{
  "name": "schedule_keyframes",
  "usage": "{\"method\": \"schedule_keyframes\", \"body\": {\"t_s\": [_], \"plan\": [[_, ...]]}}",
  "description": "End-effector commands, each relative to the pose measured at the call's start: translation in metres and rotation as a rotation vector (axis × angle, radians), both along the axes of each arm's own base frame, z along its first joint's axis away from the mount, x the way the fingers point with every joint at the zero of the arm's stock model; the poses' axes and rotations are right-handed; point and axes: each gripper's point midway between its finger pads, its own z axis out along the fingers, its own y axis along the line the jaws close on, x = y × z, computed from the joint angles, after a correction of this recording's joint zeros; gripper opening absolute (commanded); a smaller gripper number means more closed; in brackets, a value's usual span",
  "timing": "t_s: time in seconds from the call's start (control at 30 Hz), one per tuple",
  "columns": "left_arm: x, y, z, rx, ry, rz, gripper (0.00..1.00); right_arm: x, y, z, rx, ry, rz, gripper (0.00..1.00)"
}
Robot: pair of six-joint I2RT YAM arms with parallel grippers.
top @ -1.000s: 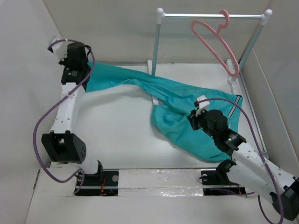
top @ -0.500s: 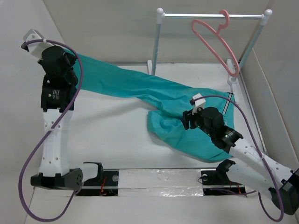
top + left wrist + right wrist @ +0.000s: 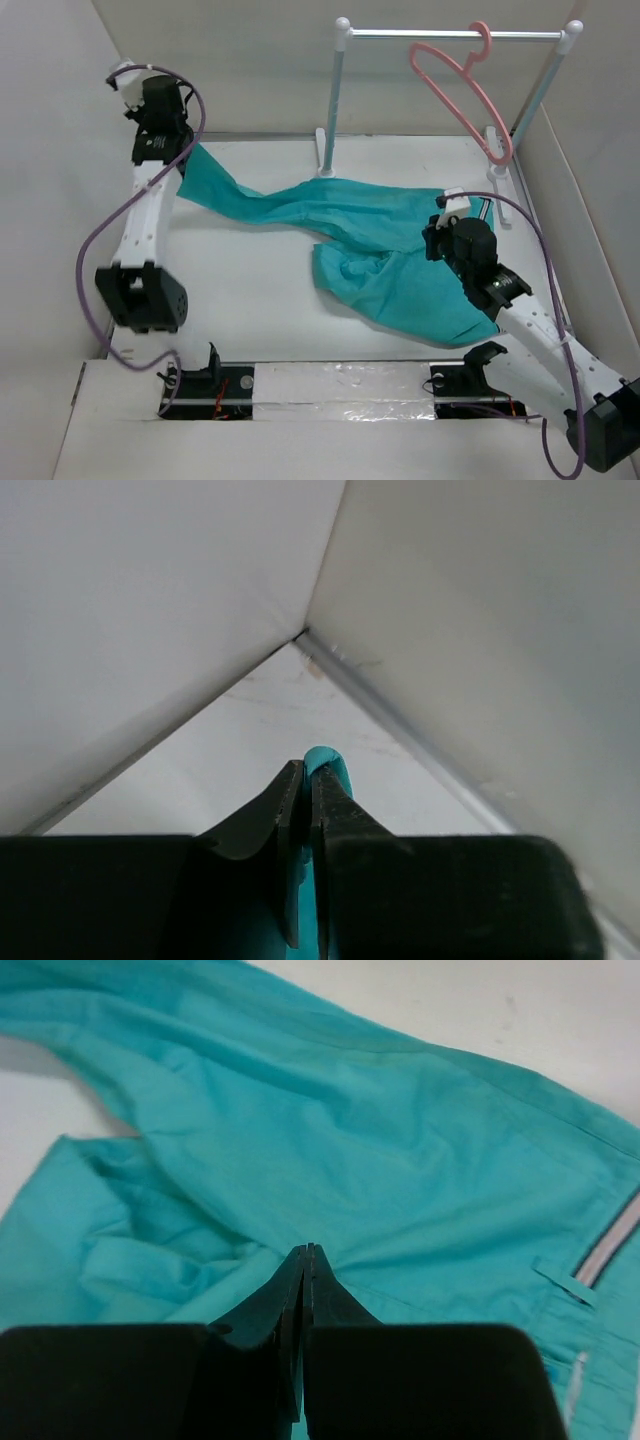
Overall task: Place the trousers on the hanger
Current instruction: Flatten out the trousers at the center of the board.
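Observation:
The teal trousers (image 3: 370, 225) lie crumpled across the middle of the table, one leg stretching to the far left. My left gripper (image 3: 183, 158) is shut on the end of that leg, and a teal fold (image 3: 323, 761) sticks out past its fingertips in the left wrist view. My right gripper (image 3: 433, 240) is shut on nothing, above the trousers (image 3: 400, 1150) near the striped waistband (image 3: 607, 1252). The pink hanger (image 3: 462, 88) hangs by its hook from the rail at the back right, apart from both grippers.
The white-and-grey rail stand (image 3: 338, 95) stands at the back, with its feet on the table by the trousers. White walls (image 3: 60, 180) enclose the table on the left, back and right. The left gripper faces the back-left corner (image 3: 300, 635).
The left gripper swung out to the far left, pulling the leg taut, then came back right and down, so the leg is slack. The right gripper moved right and back.

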Motion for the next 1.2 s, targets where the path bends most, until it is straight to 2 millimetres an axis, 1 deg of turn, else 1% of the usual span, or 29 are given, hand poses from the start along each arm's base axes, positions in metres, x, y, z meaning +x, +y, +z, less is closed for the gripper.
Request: {"method": "schedule_keyframes", "body": {"t_s": [0.0, 0.07, 0.13, 0.2, 0.23, 0.27, 0.3, 0.33, 0.37, 0.4, 0.43, 0.47, 0.5, 0.53, 0.57, 0.6, 0.63, 0.67, 0.7, 0.73, 0.77, 0.8, 0.83, 0.87, 0.97, 1.0, 1.1, 1.13, 1.17], "plan": [[0.052, 0.016, -0.049, 0.033, 0.118, 0.036, 0.03, 0.011, -0.013, 0.022, 0.045, -0.027, -0.012, 0.0], [0.07, 0.017, -0.068, 0.018, 0.18, 0.013, 0.18, 0.005, -0.013, 0.019, 0.039, -0.005, 0.012, 0.0], [0.085, 0.013, -0.078, 0.005, 0.225, -0.009, 0.44, 0.0, -0.004, 0.024, 0.05, -0.033, 0.055, 0.05], [0.087, -0.004, -0.084, -0.003, 0.231, -0.061, 0.54, -0.009, 0.016, 0.022, 0.067, -0.029, 0.156, 0.21], [0.084, -0.011, -0.061, 0.004, 0.152, -0.08, 0.6, -0.015, 0.036, 0.016, 0.056, -0.004, 0.229, 0.26], [0.082, -0.015, -0.059, -0.003, 0.131, -0.102, 0.62, -0.018, 0.049, 0.02, 0.056, 0.002, 0.272, 0.35], [0.077, -0.024, -0.069, -0.013, 0.14, -0.127, 0.63, -0.022, 0.062, 0.017, 0.044, 0.02, 0.306, 0.4], [0.069, -0.028, -0.05, -0.025, 0.086, -0.145, 0.62, -0.022, 0.076, 0.005, -0.016, 0.046, 0.352, 0.44], [0.066, -0.034, -0.047, -0.053, 0.067, -0.175, 0.62, -0.038, 0.104, 0.002, -0.039, 0.061, 0.438, 0.48], [0.061, -0.038, -0.049, -0.067, 0.068, -0.192, 0.6, -0.037, 0.117, 0.011, -0.053, 0.042, 0.45, 0.48], [0.05, -0.047, -0.031, -0.07, 0.024, -0.218, 0.54, -0.041, 0.13, 0.008, -0.07, 0.051, 0.474, 0.48], [0.044, -0.052, -0.025, -0.091, -0.001, -0.242, 0.5, -0.05, 0.154, -0.007, -0.108, 0.081, 0.527, 0.44], [0.036, -0.063, -0.032, -0.107, 0.005, -0.272, 0.45, -0.052, 0.171, 0.001, -0.106, 0.068, 0.554, 0.39], [0.018, -0.077, -0.003, -0.117, -0.08, -0.316, 0.38, -0.055, 0.184, 0.0, -0.117, 0.071, 0.579, 0.29], [0.009, -0.09, 0.003, -0.136, -0.107, -0.367, 0.35, -0.055, 0.197, -0.021, -0.17, 0.113, 0.59, 0.09], [-0.001, -0.1, -0.013, -0.172, -0.094, -0.391, 0.32, -0.062, 0.211, -0.027, -0.197, 0.12, 0.619, 0.06], [-0.022, -0.113, 0.012, -0.18, -0.18, -0.437, 0.3, -0.058, 0.223, -0.023, -0.207, 0.111, 0.618, 0.06], [-0.032, -0.12, 0.012, -0.204, -0.194, -0.481, 0.3, -0.057, 0.229, -0.03, -0.234, 0.127, 0.615, 0.16], [-0.04, -0.126, -0.01, -0.233, -0.163, -0.506, 0.3, -0.053, 0.231, -0.056, -0.303, 0.17, 0.588, 0.26], [-0.058, -0.128, 0.004, -0.253, -0.224, -0.533, 0.3, -0.051, 0.234, -0.065, -0.327, 0.182, 0.572, 0.38], [-0.065, -0.136, -0.005, -0.264, -0.212, -0.578, 0.3, -0.051, 0.239, -0.069, -0.337, 0.183, 0.561, 0.56], [-0.071, -0.138, -0.032, -0.276, -0.16, -0.583, 0.3, -0.046, 0.237, -0.086, -0.373, 0.2, 0.532, 0.6], [-0.084, -0.137, -0.035, -0.271, -0.157, -0.59, 0.27, -0.044, 0.236, -0.092, -0.378, 0.211, 0.513, 0.63], [-0.089, -0.138, -0.067, -0.281, -0.101, -0.594, 0.26, -0.04, 0.233, -0.097, -0.393, 0.211, 0.481, 0.65], [-0.106, -0.136, -0.084, -0.287, -0.103, -0.593, 0.26, -0.037, 0.231, -0.12, -0.445, 0.244, 0.46, 0.65], [-0.11, -0.136, -0.105, -0.296, -0.072, -0.59, 0.27, -0.036, 0.235, -0.12, -0.46, 0.241, 0.453, 0.64], [-0.115, -0.144, -0.116, -0.333, -0.069, -0.623, 0.27, -0.026, 0.224, -0.131, -0.564, 0.237, 0.359, 0.59], [-0.116, -0.149, -0.114, -0.344, -0.084, -0.651, 0.27, -0.023, 0.221, -0.133, -0.566, 0.237, 0.325, 0.51], [-0.117, -0.15, -0.115, -0.353, -0.089, -0.657, 0.27, -0.021, 0.22, -0.131, -0.56, 0.231, 0.303, 0.21]]}}
